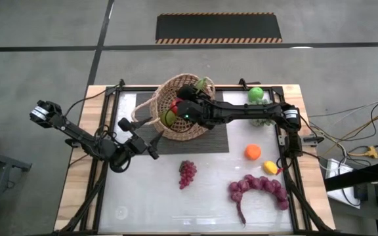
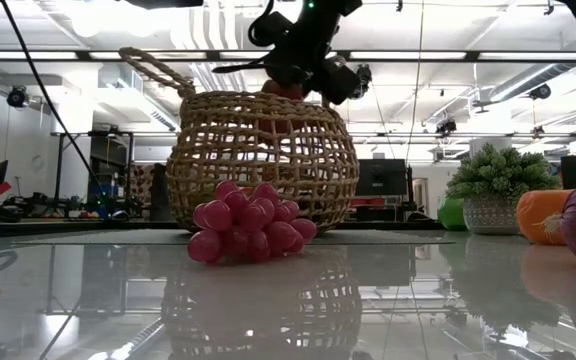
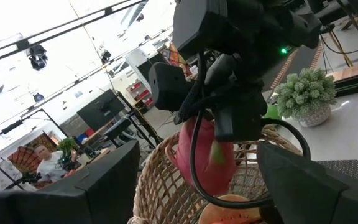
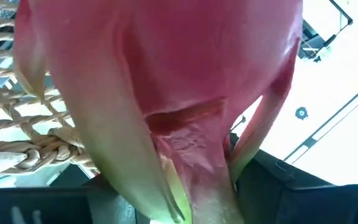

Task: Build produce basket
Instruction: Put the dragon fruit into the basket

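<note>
Nearest the front edge of the table lies a long curved bunch of dark purple toy onions, and just behind it a smaller pink-red grape cluster. A little further back sit a small yellow lemon and a round orange fruit, all of them not yet loaded.

At mid-table the left gripper waits beside the basket's near-left side, its fingers spread apart with nothing between them.

Beyond it stands the round tan woven wicker basket on a dark mat, with a green apple and a red fruit already inside. The right gripper hangs over the basket's mouth, clamped on a pink dragon fruit with green-tipped scales, which hangs just above the rim. Past the basket, near the far edge, a green apple rests beside a spiky grey-green leafy clump.

The risk, as I judge it, is in the release: dropped from this height, the dragon fruit could bounce off the fruit below or strike the wicker rim and roll out. A descending wrist might also catch a loop handle and tip the light basket.
</note>
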`<act>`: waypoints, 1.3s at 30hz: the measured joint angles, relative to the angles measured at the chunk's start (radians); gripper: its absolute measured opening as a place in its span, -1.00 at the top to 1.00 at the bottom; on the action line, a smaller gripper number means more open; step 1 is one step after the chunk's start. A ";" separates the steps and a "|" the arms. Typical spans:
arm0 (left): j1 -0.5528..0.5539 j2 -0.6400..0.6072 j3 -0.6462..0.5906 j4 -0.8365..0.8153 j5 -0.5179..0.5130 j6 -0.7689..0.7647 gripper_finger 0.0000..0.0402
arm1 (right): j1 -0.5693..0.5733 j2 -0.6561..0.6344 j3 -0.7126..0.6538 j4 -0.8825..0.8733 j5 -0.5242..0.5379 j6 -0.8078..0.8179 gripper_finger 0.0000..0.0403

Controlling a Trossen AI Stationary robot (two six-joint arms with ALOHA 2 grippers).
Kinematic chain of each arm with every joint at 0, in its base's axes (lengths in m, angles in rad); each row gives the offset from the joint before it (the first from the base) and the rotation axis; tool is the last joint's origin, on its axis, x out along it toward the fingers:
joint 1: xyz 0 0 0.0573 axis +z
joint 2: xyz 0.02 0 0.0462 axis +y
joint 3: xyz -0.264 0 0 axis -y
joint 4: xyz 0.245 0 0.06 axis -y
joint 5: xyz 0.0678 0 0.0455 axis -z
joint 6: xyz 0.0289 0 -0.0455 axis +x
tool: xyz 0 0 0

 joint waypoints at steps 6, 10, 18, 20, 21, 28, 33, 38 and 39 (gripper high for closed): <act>0.000 0.000 0.000 0.000 0.000 0.000 -0.52 | 0.003 0.000 0.000 -0.013 -0.002 0.056 0.14; 0.000 0.000 0.000 0.000 0.000 0.000 -0.52 | 0.002 -0.001 0.000 -0.012 -0.020 0.081 0.17; 0.000 0.000 0.000 0.000 0.000 0.000 -0.52 | -0.005 -0.001 -0.001 -0.017 0.007 0.074 0.15; 0.000 0.000 0.000 0.000 0.000 0.000 -0.52 | -0.005 -0.001 -0.001 -0.017 0.000 0.074 0.15; 0.000 0.000 0.000 0.000 0.000 0.000 -0.52 | -0.006 -0.001 -0.001 -0.016 -0.005 0.072 0.15; 0.000 0.000 0.000 0.000 0.000 0.000 -0.52 | -0.008 -0.001 -0.001 -0.040 -0.010 0.057 0.15; 0.000 0.000 0.000 0.000 0.000 0.000 -0.52 | -0.010 0.000 -0.001 -0.025 -0.009 0.070 0.18; 0.000 0.000 0.000 0.000 0.000 0.000 -0.52 | -0.009 0.000 -0.001 -0.026 0.001 0.059 0.23; 0.000 0.000 0.000 0.000 0.000 0.000 -0.52 | -0.010 0.000 -0.001 -0.026 -0.009 0.060 0.25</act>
